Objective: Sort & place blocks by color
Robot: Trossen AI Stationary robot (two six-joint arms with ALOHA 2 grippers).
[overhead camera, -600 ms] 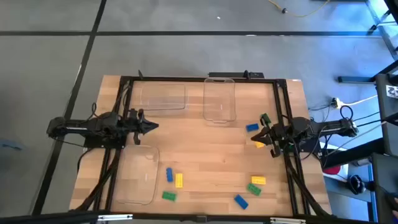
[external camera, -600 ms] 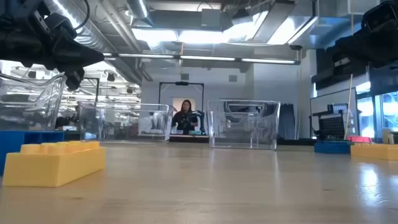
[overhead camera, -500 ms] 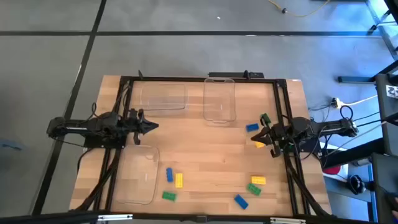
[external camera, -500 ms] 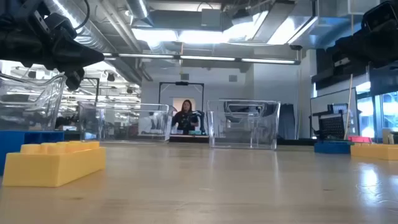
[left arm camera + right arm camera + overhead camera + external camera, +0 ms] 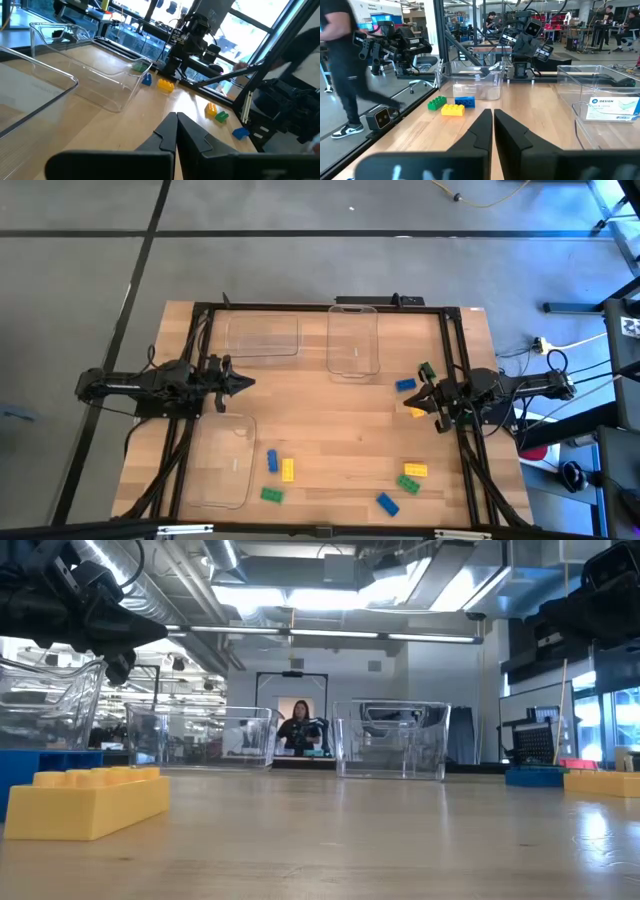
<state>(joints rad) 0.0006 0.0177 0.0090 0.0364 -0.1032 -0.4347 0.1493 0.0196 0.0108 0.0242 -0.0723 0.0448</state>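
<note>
Starting with the blocks, you will find them scattered across the lower and right portions of the high view: a blue block [image 5: 272,462] and a yellow block [image 5: 288,470] lie side by side in the lower centre, with a green block [image 5: 271,495] just below them. Toward the lower right, a second yellow block [image 5: 416,470] sits directly above a second green block [image 5: 409,484], and a second blue block [image 5: 387,503] lies below both. At right of centre, a third blue block [image 5: 405,385], a third green block [image 5: 425,370] and a third yellow block [image 5: 414,412] cluster close around the right gripper [image 5: 428,395]. Note three clear trays: one [image 5: 262,336] at upper centre-left, one [image 5: 353,340] at upper centre, and one [image 5: 222,463] at lower left, none of them holding a block. You will see the left gripper [image 5: 246,383] at centre left, above the lower-left tray, its fingers pressed together and holding nothing. The right gripper likewise has its fingers closed tight with nothing between them. All items rest on the wooden table [image 5: 330,430]. In the low view, a person [image 5: 299,726] is visible at centre, in the room beyond the table.
</note>
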